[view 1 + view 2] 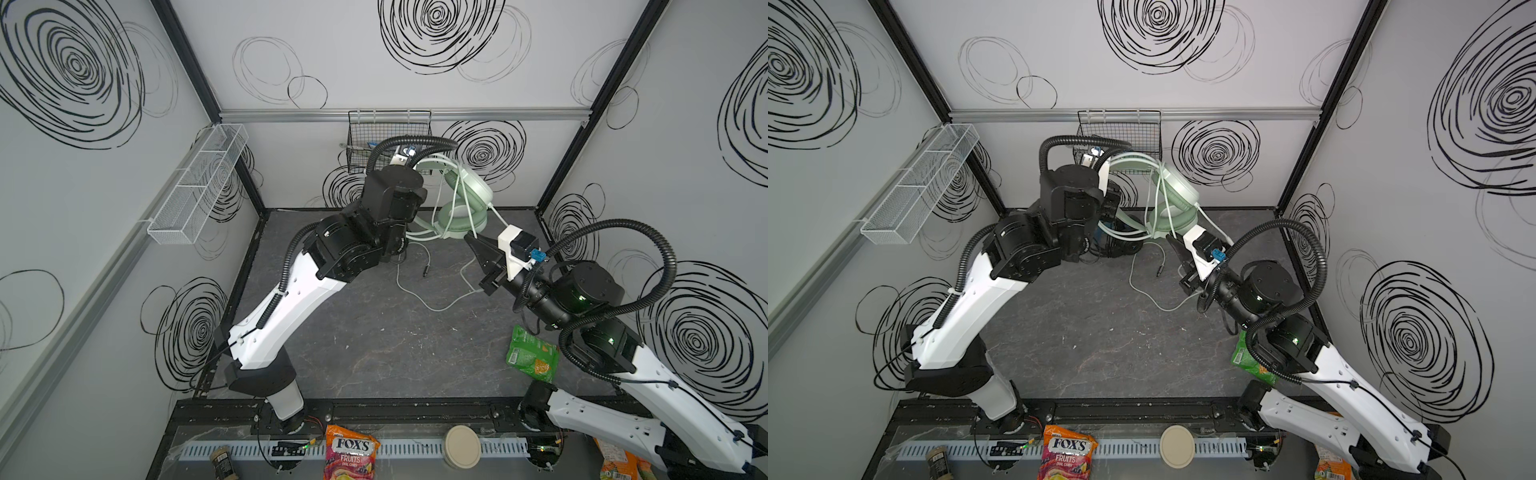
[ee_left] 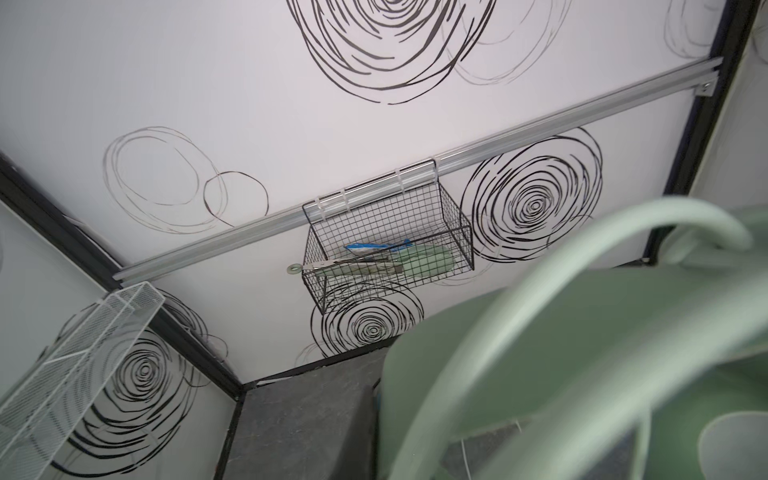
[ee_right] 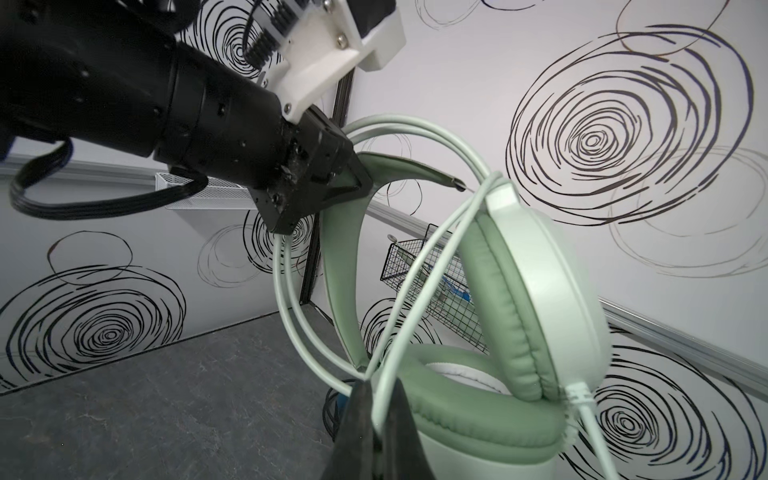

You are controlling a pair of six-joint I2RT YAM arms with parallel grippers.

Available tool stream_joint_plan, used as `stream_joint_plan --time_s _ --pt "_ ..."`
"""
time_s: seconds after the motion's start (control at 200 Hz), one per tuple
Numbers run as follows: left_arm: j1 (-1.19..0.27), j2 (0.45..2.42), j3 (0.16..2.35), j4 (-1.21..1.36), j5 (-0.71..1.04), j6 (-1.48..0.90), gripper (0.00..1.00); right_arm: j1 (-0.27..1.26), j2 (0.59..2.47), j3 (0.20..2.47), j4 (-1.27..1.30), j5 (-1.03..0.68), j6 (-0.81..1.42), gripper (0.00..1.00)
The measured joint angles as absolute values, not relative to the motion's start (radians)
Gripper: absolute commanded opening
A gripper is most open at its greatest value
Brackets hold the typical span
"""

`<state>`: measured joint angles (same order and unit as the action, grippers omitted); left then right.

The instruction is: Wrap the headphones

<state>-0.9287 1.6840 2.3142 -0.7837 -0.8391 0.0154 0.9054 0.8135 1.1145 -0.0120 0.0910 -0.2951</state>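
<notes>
Walls (image 1: 353, 83) of black swirls ring dark marbled counter (image 1: 374, 353) beneath both pincers; left pincer (image 3: 361, 180) grips headband (image 3: 340, 291) of mint headphones (image 3: 519, 299); right pincer (image 3: 376, 399) pinches pale cable (image 3: 591, 424).

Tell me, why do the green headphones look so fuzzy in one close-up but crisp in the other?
Left wrist view: the headphones sit too near the lens, so they blur while the wire basket behind is sharp. Right wrist view: they are crisp. Both top views: soft, even light; the wide lens splays the walls outward.
</notes>
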Motion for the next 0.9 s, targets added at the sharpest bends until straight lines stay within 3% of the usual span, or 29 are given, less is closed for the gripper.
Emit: stream_joint_plan --time_s 0.16,0.32,0.901 --pt "-0.903 1.65 2.255 -0.806 -0.716 -0.122 0.0 0.906 0.822 1.105 0.03 0.036 -0.255 0.05" --pt "-0.891 1.608 2.157 -0.769 -0.623 -0.236 0.0 0.91 0.826 1.086 0.04 -0.002 -0.226 0.27" --pt "-0.839 1.58 2.194 -0.753 -0.521 -0.348 0.0 0.918 0.695 0.922 0.047 -0.014 -0.154 0.67"
